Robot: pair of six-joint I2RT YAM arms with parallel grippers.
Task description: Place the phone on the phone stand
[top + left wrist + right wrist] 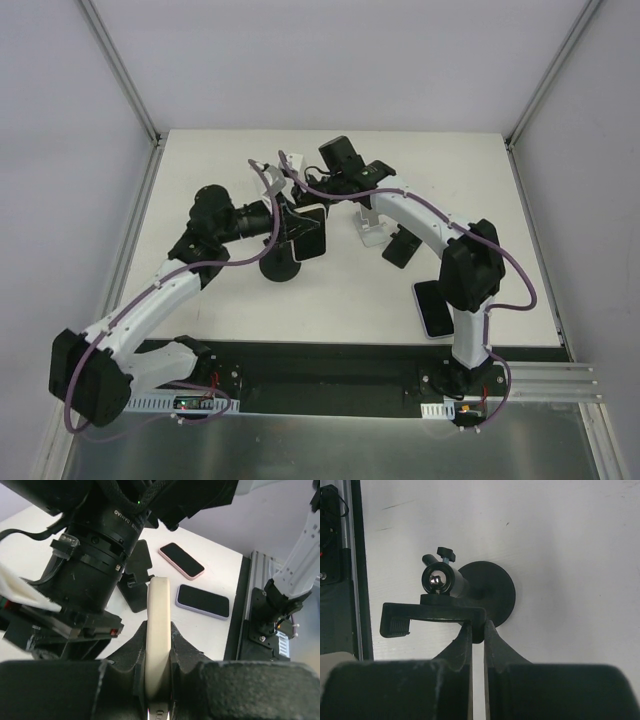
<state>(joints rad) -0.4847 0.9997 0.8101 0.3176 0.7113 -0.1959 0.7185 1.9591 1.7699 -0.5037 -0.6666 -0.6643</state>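
Note:
My left gripper is shut on a phone in a cream case, seen edge-on between the fingers. In the top view this phone is held upright in the left gripper, not yet against the black phone stand with a round base. In the right wrist view the stand is seen from above, with its ball joint and cross clamp. My right gripper is shut on the right end of that clamp. In the top view the right gripper is above the stand.
A pink phone and a lavender phone lie flat on the table to the right. A white stand and a small black stand sit under the right arm. A phone lies near the right arm's base.

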